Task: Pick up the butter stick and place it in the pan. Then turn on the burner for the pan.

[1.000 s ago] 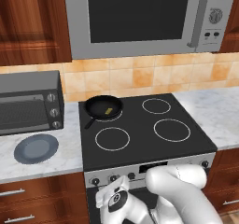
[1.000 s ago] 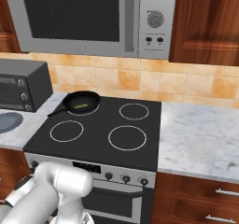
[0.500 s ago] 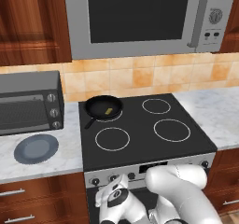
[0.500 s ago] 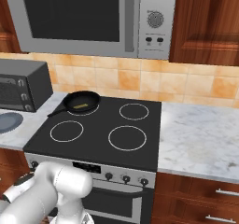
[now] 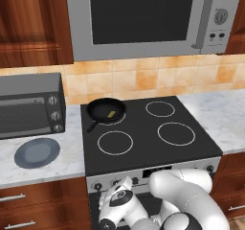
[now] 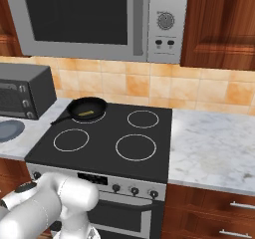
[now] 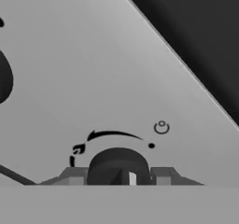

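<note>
Yellow butter (image 5: 111,113) is lying inside the pan (image 5: 105,109), which is sitting on the rear left burner (image 5: 116,118) near the cooktop's (image 5: 186,149) back edge, its handle (image 5: 92,126) pointing toward the front left, while the other three rings are lying bare with open glass between them. Down at the stove's front panel (image 7: 84,78), below the cooktop's front edge, the gripper (image 7: 119,174) is pressing close around a dark round knob (image 7: 118,164), its fingers (image 7: 161,175) flanking the knob on both sides, though whether they are actually clamping it I cannot tell. Grey marble counter (image 6: 209,148) is stretching open to the right of the stove, and to the left a plate (image 5: 37,153) is sitting near the counter's front edge below a toaster oven (image 5: 29,105).
</note>
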{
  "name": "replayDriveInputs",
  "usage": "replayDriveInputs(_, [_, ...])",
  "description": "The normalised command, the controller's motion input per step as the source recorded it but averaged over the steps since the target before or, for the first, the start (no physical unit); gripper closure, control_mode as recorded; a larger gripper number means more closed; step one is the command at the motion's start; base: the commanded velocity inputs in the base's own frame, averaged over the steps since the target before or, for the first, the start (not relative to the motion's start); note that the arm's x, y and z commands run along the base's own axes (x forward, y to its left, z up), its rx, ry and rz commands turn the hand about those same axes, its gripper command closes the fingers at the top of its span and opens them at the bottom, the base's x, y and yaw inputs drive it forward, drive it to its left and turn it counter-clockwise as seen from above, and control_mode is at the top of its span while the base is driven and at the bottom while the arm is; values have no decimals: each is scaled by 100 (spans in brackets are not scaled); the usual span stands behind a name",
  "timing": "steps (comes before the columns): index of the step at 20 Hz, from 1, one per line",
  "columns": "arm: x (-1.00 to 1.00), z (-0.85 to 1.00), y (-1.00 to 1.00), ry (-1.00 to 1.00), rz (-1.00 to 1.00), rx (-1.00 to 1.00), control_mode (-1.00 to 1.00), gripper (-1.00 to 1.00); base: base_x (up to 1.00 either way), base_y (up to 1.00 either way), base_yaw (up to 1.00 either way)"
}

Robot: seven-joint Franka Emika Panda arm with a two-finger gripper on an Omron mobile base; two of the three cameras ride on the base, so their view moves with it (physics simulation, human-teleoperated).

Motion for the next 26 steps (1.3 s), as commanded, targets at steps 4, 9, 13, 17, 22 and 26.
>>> replayDriveInputs(4, [1,0,-32,4,0,-24,-100,100,0,0,0])
replayDriveInputs(9, [0,-1,-32,0,0,-24,-100,100,0,0,0])
replayDriveInputs(13, [0,-5,-37,0,0,-24,-100,100,0,0,0])
replayDriveInputs(17, [0,-2,-40,0,0,-23,-100,100,0,0,0])
replayDriveInputs(22, [0,0,-49,3,0,-22,-100,100,0,0,0])
replayDriveInputs(26, [0,0,-50,4,0,-22,-100,100,0,0,0])
